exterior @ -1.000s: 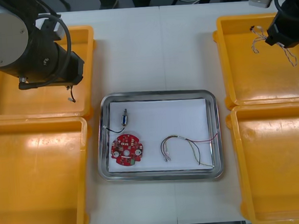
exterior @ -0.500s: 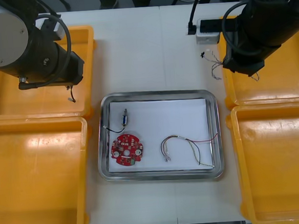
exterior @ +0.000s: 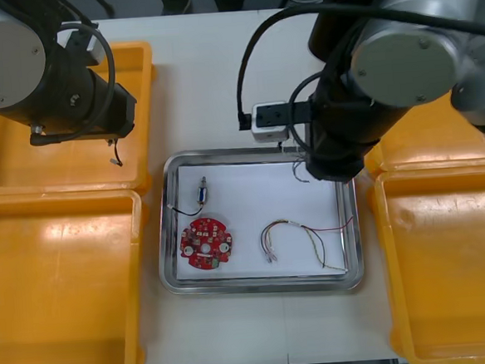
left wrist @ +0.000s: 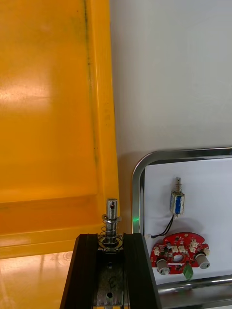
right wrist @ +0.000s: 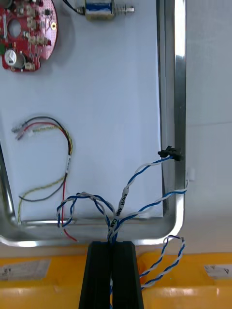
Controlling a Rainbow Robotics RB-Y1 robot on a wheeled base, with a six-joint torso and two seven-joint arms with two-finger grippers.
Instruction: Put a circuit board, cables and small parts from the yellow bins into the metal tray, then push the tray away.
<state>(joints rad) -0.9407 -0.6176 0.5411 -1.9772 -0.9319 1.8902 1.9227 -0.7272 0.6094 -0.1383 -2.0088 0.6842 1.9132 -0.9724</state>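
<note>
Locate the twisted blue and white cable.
Pinched in the right gripper, the twisted blue and white cable dangles over the far right corner of the metal tray.

1. Left arm (exterior: 4, 53), at 10 o'clock in the front view: silver-grey round joint cap, black cylindrical wrist, thin black cable looped over it.
2. Right arm (exterior: 401, 63), at 2 o'clock: matching grey cap and black wrist; small white camera box (exterior: 270, 120) trailing a black cable.
3. Left fingers (left wrist: 86, 275) and right fingers (right wrist: 99, 275): flat matte-black bars.

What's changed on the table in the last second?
The right gripper, shut on the blue and white cable, carried it from the far right bin to the metal tray's far right corner. The left gripper, holding its small metal part, and the circuit board stayed put.
</note>
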